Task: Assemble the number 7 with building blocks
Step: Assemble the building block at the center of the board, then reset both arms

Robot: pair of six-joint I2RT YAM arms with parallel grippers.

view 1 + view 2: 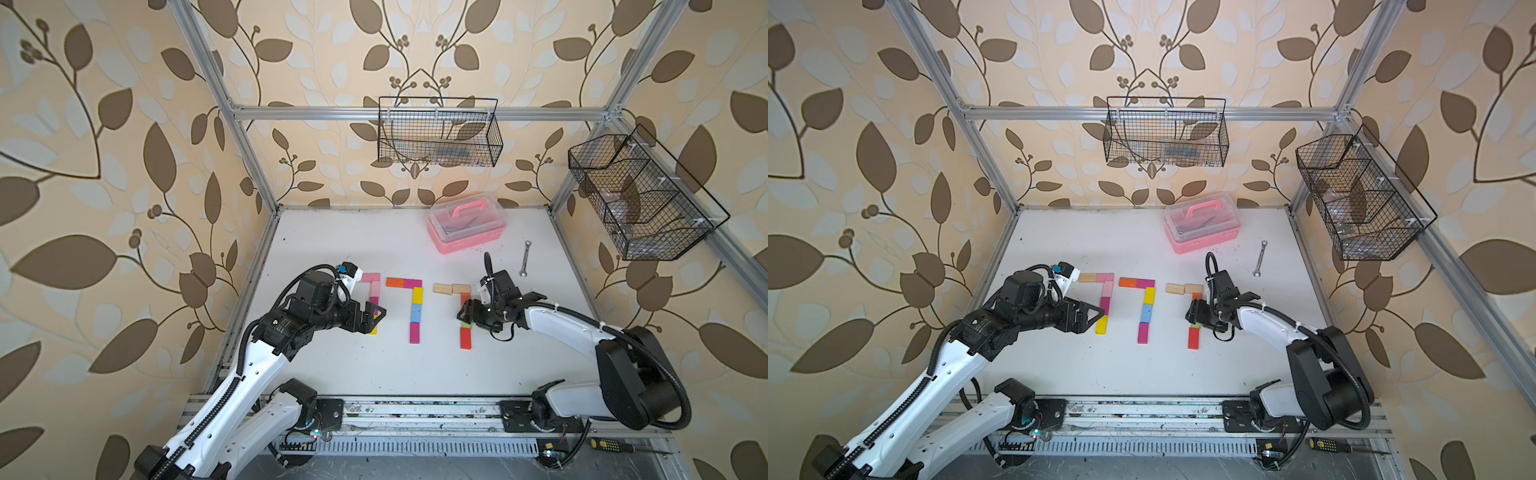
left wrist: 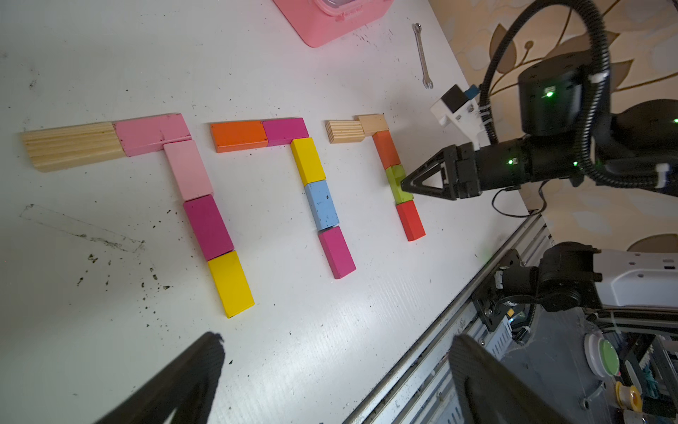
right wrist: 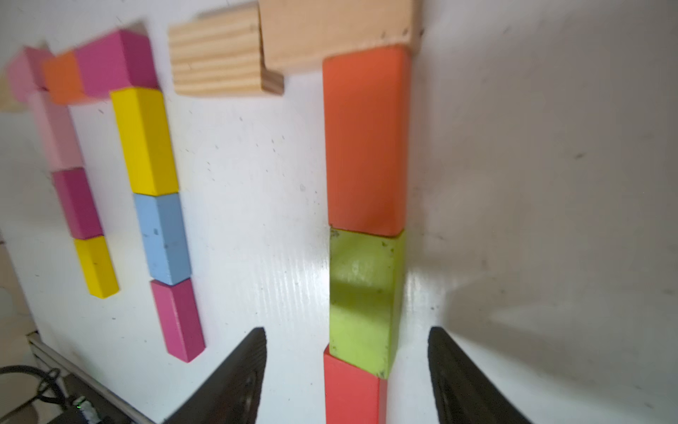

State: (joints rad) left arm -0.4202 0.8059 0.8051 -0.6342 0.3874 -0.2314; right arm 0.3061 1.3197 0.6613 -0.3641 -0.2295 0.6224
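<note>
The right fingers (image 3: 242,370) stand partly apart, straddling the green block (image 3: 363,293) with a gap on each side, and hold nothing. That block lies in a stem between an orange block (image 3: 367,139) and a red block (image 3: 350,392), under a bar of two plain wood blocks (image 3: 330,33). This right 7 (image 2: 387,148) lies nearest the right edge of the desk (image 2: 91,330). The left fingers (image 2: 190,378) are spread wide and empty, near the stem of the left 7 (image 2: 189,169). The middle 7 (image 2: 313,161) lies between the two. A pink box (image 1: 465,226) sits by the far edge, with a wrench (image 1: 525,258) near it.
</note>
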